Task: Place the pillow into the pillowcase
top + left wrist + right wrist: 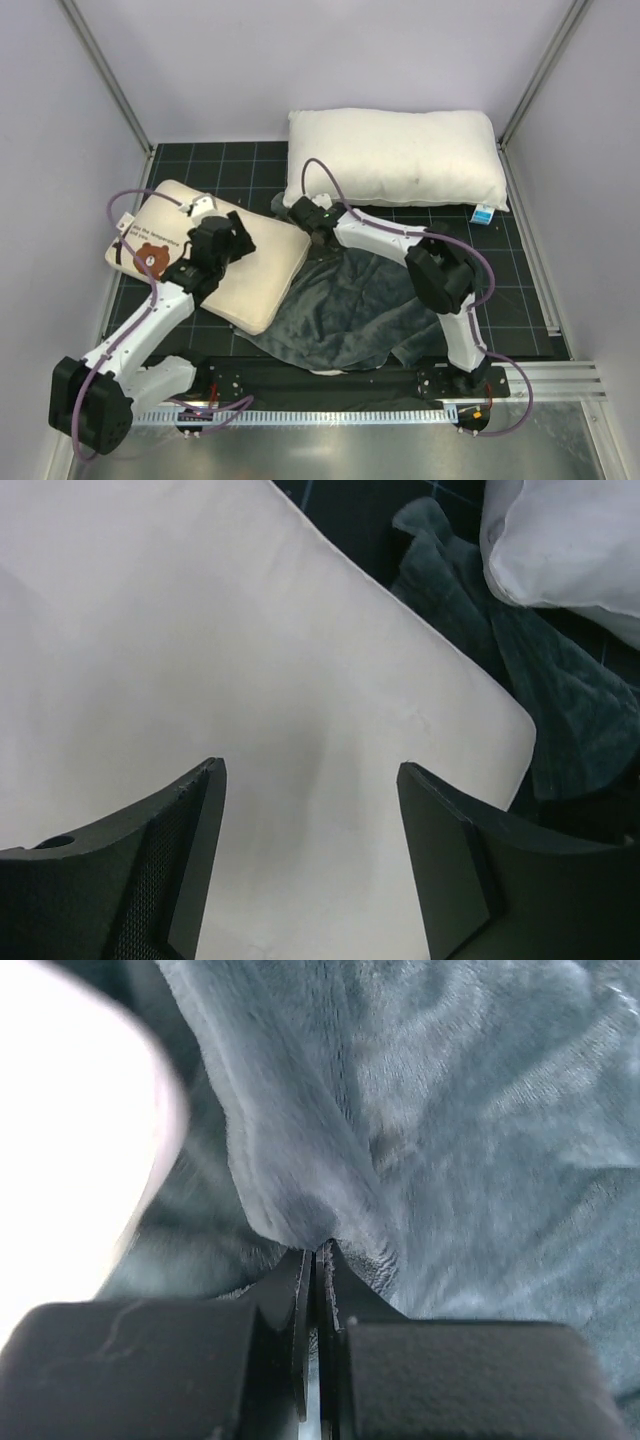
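Seeing the pillow (268, 272) lying flat on the left half of the black gridded mat (525, 285), with the bear face (154, 256) end pointing far-left and the plain end toward centre. Tagging it as fully outside the pillowcase (350, 310), its near-right edge touching or overlapping the grey fabric.

Marking the pillowcase as crumpled in a heap at centre, dark grey face showing, spreading from the pillow's edge across to the right arm's base.

Logging the left gripper (238, 238) sitting over the middle of the pillow, jaws spread apart, grasping nothing. Confirming in the left wrist view:
- left gripper (310, 770) released
- both fingers (130, 880) low over the cream pillow (250, 670), only bare cloth between them
- not managing to tell whether the tips are touching the cloth

Spotting the pillowcase (565, 715) beyond the pillow's corner there, and the plain white pillow (570, 550) at upper right.

Logging the right gripper (298, 212) reaching across to the far-left part of the pillowcase, just beside the pillow's far-right corner. Confirming in the right wrist view: right gripper (318, 1252) clenched, jaws pressed together, pinching a raised fold of the pillowcase (480, 1140) at the tips. Noting a pale blurred shape (70, 1110) at the left of that view, not managing to tell which pillow.

Placing the plain white pillow (395, 155) along the far edge of the mat, near the right gripper. Adding a small blue-and-white tag (484, 213) just beside its near-right corner.
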Motion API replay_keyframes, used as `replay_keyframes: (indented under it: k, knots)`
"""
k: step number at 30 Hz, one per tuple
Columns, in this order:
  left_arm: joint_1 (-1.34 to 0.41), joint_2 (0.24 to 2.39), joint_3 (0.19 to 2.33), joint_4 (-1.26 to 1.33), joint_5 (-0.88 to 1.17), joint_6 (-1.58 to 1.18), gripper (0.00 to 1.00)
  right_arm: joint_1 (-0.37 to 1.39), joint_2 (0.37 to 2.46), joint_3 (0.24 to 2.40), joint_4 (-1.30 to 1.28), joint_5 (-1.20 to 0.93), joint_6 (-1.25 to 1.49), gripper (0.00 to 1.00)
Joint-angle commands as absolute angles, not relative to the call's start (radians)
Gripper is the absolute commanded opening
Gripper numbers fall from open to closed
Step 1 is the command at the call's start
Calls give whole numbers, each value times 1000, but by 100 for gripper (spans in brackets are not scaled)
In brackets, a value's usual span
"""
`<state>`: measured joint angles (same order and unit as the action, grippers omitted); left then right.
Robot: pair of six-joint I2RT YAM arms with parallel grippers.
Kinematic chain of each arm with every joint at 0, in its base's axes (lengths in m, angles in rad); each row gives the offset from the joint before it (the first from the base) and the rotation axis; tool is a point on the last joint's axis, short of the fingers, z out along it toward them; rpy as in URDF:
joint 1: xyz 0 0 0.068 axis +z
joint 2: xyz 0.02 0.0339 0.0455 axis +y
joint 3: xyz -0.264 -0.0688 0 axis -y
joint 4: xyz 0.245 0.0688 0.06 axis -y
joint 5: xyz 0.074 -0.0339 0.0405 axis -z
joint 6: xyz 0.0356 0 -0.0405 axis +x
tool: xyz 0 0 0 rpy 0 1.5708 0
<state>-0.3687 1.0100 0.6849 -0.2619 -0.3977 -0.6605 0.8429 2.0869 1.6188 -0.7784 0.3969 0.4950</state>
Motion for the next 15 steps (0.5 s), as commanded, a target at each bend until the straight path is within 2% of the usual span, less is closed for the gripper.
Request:
replay_keyframes:
  k: [1,2,5,6,7,13,15]
  knots:
    - [-429,1057,729,-270,-358,-643,73,836,1901,1588,-694,329,494,4]
    - [-433,1069,729,-267,-318,-647,78,836,1882,1586,-683,295,489,4]
    - [-440,1083,719,-264,-223,-657,80,836,1852,1611,-647,183,479,4]
    - [-442,1074,715,-265,-216,-657,83,836,1855,1624,-644,158,474,4]
    - [-442,1066,707,-265,-210,-657,90,836,1870,1641,-646,147,469,4]
    - [-442,1014,657,-311,-195,-655,94,838,1968,1854,-689,81,443,4]
    - [-440,977,614,-313,-251,-673,97,838,2014,1891,-683,12,443,4]
